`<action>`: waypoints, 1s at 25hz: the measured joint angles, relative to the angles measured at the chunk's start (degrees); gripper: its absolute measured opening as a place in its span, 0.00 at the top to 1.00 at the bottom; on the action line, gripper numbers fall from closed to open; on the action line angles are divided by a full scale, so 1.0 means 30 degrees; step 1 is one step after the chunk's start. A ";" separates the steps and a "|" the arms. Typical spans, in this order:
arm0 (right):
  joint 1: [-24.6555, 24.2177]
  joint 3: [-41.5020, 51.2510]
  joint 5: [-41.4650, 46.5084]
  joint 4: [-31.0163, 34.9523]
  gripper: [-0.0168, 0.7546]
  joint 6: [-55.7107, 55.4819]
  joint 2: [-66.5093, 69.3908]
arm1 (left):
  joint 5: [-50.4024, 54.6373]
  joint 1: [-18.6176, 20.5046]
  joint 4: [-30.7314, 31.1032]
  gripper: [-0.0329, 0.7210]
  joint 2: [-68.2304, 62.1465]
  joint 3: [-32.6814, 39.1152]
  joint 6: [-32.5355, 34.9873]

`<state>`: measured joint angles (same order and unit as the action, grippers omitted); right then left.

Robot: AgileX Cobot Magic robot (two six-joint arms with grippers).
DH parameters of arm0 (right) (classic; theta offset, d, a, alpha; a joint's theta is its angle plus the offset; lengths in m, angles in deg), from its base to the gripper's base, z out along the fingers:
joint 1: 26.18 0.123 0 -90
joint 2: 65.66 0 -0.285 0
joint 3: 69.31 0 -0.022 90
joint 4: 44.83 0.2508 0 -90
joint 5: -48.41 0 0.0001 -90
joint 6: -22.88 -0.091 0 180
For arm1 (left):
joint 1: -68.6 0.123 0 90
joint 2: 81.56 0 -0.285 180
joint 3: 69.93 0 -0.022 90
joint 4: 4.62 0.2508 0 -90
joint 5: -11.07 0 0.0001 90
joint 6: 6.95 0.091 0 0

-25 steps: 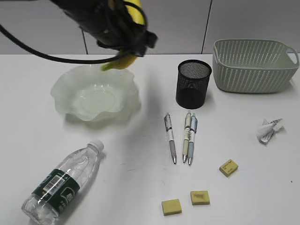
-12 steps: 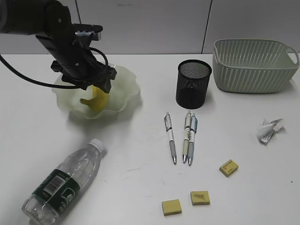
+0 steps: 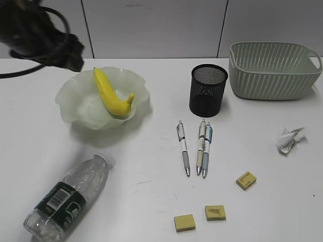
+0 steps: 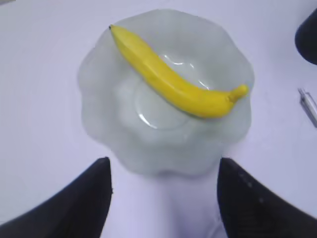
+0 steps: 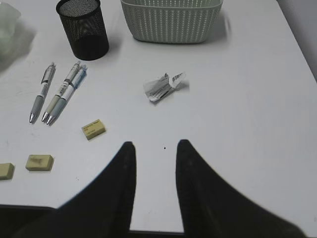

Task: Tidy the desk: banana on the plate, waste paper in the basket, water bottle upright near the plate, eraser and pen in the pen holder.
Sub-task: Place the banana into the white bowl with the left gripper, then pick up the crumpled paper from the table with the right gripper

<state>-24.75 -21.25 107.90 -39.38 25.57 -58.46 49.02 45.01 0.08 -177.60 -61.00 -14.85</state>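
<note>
The yellow banana (image 3: 112,96) lies in the pale-green ruffled plate (image 3: 70,98); both show in the left wrist view, banana (image 4: 173,84) and plate (image 4: 124,139). My left gripper (image 4: 163,168) is open and empty above the plate's near side; its arm (image 3: 43,38) is at the top left. The water bottle (image 3: 68,196) lies on its side at the front left. The waste paper (image 3: 290,139) (image 5: 162,87) lies at the right. Three pens (image 3: 197,147) and three yellow erasers (image 3: 215,212) lie on the desk. The black mesh pen holder (image 3: 208,89) stands mid-back. My right gripper (image 5: 154,148) is open and empty.
The grey-green basket (image 3: 273,70) (image 5: 171,20) stands at the back right. The desk's near edge shows below my right gripper in the right wrist view (image 5: 158,233). A wall runs behind the desk.
My left gripper lowered the banana into the plate, let it go, and rose away to the upper left. The banana now lies in the plate. Nothing else moved.
</note>
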 joint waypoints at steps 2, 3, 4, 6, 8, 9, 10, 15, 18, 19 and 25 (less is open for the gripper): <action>0.0000 0.0000 0.0000 0.0000 0.67 0.0000 0.0000 | 0.0266 0.0000 0.0219 0.30 0.3953 0.2383 0.0000; 0.0000 0.0000 0.0000 0.0000 0.67 0.0000 0.0000 | 0.0504 -0.0018 0.0328 0.30 0.6228 0.3592 0.0000; 0.0000 0.0000 0.0000 0.0000 0.67 0.0000 0.0000 | 0.0871 -0.0038 0.0405 0.31 0.8506 0.4723 0.0000; 0.0000 0.0000 0.0000 0.0000 0.67 0.0000 0.0000 | 0.1966 -0.0058 0.0441 0.31 1.2547 0.6630 0.0000; 0.0000 0.0000 0.0000 0.0000 0.67 0.0000 0.0000 | 0.3011 -0.0074 0.0380 0.31 1.6866 0.8488 0.0000; 0.0000 0.0000 0.0000 0.0008 0.67 0.0000 0.0000 | 0.3529 -0.0074 0.0287 0.31 1.8290 0.9171 0.0000; 0.0000 0.0000 -0.0019 0.0032 0.67 0.0000 0.0000 | 0.4006 -0.0074 0.0267 0.31 1.9876 0.9951 0.0000; 0.0000 -0.0073 -0.0040 0.0032 0.67 0.0000 0.0803 | 0.6818 -0.0074 -0.0257 0.31 2.5593 1.2009 -0.0144; 0.0000 -0.0322 -0.0794 0.0032 0.66 0.0000 0.2531 | 0.7460 -0.0053 -0.0257 0.31 2.7269 1.2341 -0.0461; 0.0000 -0.0417 -0.1189 0.0032 0.64 0.0072 0.3380 | 0.7513 0.0038 -0.0237 0.31 2.7697 1.2381 -0.0621; 0.0000 -0.0825 -0.5295 0.0974 0.44 0.0681 1.0605 | 0.7546 0.0313 -0.0106 0.33 2.9516 1.2463 -0.0879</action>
<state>-24.75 -23.73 92.02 -36.46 27.61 -26.65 71.66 45.95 -0.23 -89.05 -23.61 -17.49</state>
